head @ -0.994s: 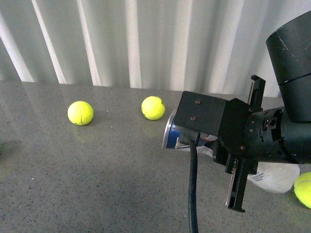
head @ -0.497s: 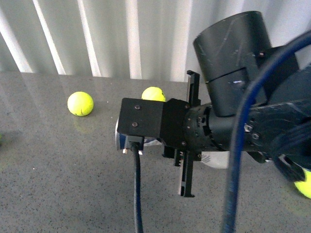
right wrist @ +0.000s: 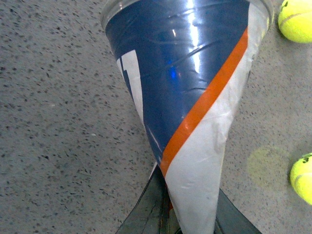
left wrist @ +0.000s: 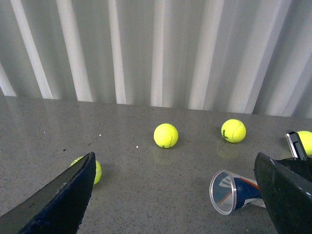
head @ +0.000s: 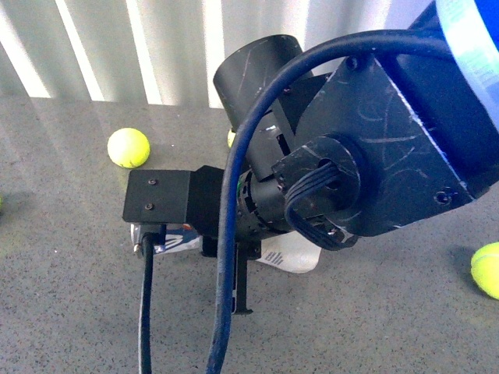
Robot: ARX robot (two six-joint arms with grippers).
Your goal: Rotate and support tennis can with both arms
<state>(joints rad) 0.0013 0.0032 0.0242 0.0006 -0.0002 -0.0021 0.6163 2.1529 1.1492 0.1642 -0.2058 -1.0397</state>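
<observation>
**Right arm has the can, left arm not on it yet**

The tennis can (left wrist: 238, 192) is on its side low over the grey table (left wrist: 146, 204), open mouth turned toward the left arm. Cannot tell whether it rests on the surface or hangs just above it. No balls seen inside.

The right gripper (right wrist: 189, 220) is closed on the can: dark fingers (right wrist: 146, 217) press both sides of the white end of the label, well away from the mouth. In the front view the right arm (head: 374, 156) blocks most of the can.

The left gripper (left wrist: 174, 157) hangs spread wide with nothing between its fingers, well apart from the can.

Loose tennis balls (left wrist: 165, 135) are scattered around. One sits near the can's mouth side and two more lie just beside the can in the right wrist view.

Handling, as a judgement:
- Empty thin plastic tube — light, and the wall will dent under a hard squeeze.
- The body narrows toward the right fingers. It could be camera angle or crush; cannot tell.
- The glossy label looks slick, so it may spin in a one-point grip when rotated.
- The best second hold is near the rim (left wrist: 214, 192), the stiffest part, across the diameter with light pressure.
- The balls nearby could get knocked.
</observation>
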